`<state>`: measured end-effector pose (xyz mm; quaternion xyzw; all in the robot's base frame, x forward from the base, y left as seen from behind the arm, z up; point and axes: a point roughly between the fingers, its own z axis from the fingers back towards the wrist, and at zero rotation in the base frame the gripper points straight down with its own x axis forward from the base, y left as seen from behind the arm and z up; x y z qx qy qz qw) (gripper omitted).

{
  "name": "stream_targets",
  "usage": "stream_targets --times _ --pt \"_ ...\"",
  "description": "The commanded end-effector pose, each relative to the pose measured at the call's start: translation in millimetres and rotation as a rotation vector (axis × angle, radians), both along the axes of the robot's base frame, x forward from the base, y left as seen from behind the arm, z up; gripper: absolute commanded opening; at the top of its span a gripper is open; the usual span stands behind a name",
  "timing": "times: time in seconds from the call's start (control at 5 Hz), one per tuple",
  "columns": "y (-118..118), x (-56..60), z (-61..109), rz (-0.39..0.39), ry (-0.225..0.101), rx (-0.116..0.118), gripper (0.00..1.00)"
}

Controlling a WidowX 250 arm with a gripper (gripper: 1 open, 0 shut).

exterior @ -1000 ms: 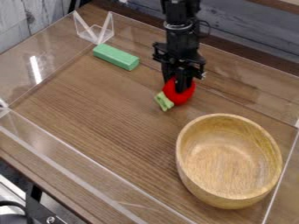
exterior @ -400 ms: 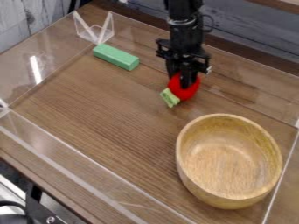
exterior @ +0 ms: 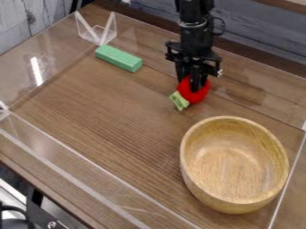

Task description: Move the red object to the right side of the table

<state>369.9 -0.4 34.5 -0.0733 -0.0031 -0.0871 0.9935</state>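
The red object [exterior: 191, 92] is a small glossy red toy with a light-green stem end pointing toward the lower left. It lies on the brown wooden table [exterior: 107, 125], just above the bowl. My black gripper [exterior: 196, 82] comes straight down onto it, and its fingers are shut on the red object's upper part. The fingers hide the top of the toy.
A large wooden bowl [exterior: 234, 162] sits at the lower right, close below the toy. A flat green block [exterior: 118, 58] lies at the upper left. Low clear acrylic walls [exterior: 36, 63] border the tabletop.
The gripper and the red object have shifted to the right and slightly up in the picture. The bowl and the green block have stayed in place.
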Motion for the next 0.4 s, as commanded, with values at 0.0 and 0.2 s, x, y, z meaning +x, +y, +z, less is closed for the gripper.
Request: stream_targets --times 0.0,0.2 --pt "-6.5 6.0 7.3 -0.016 -0.048 0.009 0.0" --pt "-8.7 1.6 -0.2 -0.017 -0.042 0.011 0.0"
